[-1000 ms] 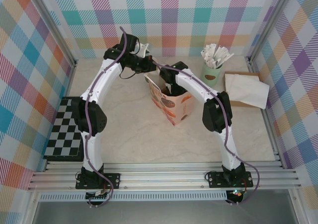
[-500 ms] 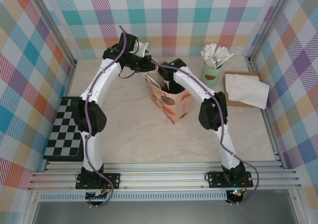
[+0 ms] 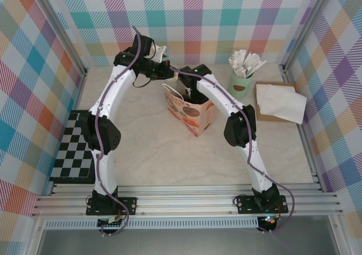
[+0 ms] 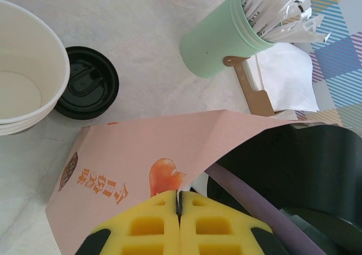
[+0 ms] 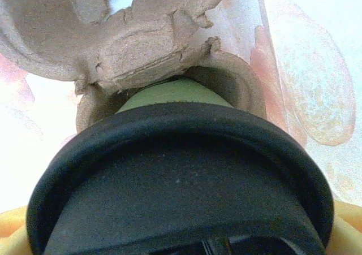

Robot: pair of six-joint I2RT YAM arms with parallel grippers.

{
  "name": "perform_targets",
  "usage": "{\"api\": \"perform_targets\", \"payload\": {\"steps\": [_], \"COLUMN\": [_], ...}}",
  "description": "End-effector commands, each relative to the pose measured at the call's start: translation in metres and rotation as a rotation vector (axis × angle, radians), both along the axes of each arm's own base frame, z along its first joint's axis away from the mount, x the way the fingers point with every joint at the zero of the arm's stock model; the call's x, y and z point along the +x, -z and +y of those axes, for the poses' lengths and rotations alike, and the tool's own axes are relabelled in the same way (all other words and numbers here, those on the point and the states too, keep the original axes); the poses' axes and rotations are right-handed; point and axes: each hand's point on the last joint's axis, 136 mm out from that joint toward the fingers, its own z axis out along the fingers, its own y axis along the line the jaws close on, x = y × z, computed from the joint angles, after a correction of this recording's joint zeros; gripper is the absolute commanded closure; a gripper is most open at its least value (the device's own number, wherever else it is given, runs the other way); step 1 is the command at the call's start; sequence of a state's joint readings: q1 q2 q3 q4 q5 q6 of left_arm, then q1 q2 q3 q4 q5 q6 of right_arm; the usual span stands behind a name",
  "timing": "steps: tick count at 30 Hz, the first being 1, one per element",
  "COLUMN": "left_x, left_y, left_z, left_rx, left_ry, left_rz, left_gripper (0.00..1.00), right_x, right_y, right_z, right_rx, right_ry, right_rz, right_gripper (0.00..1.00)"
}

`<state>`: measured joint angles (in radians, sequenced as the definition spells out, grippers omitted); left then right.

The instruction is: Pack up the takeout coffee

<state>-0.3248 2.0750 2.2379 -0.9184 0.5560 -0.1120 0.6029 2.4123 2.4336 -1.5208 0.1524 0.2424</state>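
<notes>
**Right pincer** (image 5: pixel 181 235): opening around the takeout coffee (image 5: pixel 176 94). A yellow pad (image 5: pixel 12 228) shows at each lower corner of the wrist view, one on either side of the cup's black lid (image 5: pixel 181 176). The lid lies immediately ahead of the fingers. Past the lid, the olive-green cup wall enters a round well of a grey-brown pulp carrier (image 5: pixel 141 46). The carrier sits inside the paper bag (image 5: pixel 300 80), whose pale printed inner wall lies to the right of the pincer and beyond it. Whether the cup base touches the bottom of the well cannot be told.

**Left pincer** (image 4: pixel 179 207): closed, with its yellow pads pressed together on the bag's upper edge, gripping the pink paper. Directly to its right, the right arm (image 4: pixel 294 164) and a purple cable (image 4: pixel 243 195) go down into the bag mouth.

Ahead of this pincer, past the bag edge, the following stand on the marble-pattern table (image 4: pixel 147 51):
- To the left, a loose black lid (image 4: pixel 87 90) lies just beside a stack of cream cups (image 4: pixel 22 91), which is further left.
- Farther ahead and to the right, a mint-green mug (image 4: pixel 223 43) holds white sachets (image 4: pixel 283 9).
- Just right of the mug, white napkins (image 4: pixel 285 82) rest in a brown holder (image 4: pixel 249 91).

**Overhead:** the bag stands mid-table, and both arms meet at its far rim.
</notes>
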Motion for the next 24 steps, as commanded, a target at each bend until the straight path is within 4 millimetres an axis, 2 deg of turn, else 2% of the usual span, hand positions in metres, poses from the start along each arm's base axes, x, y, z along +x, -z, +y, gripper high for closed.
{"api": "perform_targets", "payload": {"steps": [1,10,24], "left_x": [-0.015,-0.01,-0.007], "left_y": [0.002,0.016,0.022], "left_z": [-0.008,-0.001,0.0], "left_rx": [0.008,0.056,0.069], "left_ry": [0.028,-0.013,-0.025], "left_rz": [0.051,0.07,0.074], "left_gripper": [1.0,1.0,1.0], "right_x": [0.006,0.001,-0.003], "right_y": [-0.018,-0.029,-0.057], "right_z": [0.003,0.0,-0.002], "right_rx": [0.041,0.052,0.091], "right_ry": [-0.02,-0.031,-0.031], "right_rz": [-0.056,-0.072,-0.117], "right_gripper": [0.11,0.09,0.06]}}
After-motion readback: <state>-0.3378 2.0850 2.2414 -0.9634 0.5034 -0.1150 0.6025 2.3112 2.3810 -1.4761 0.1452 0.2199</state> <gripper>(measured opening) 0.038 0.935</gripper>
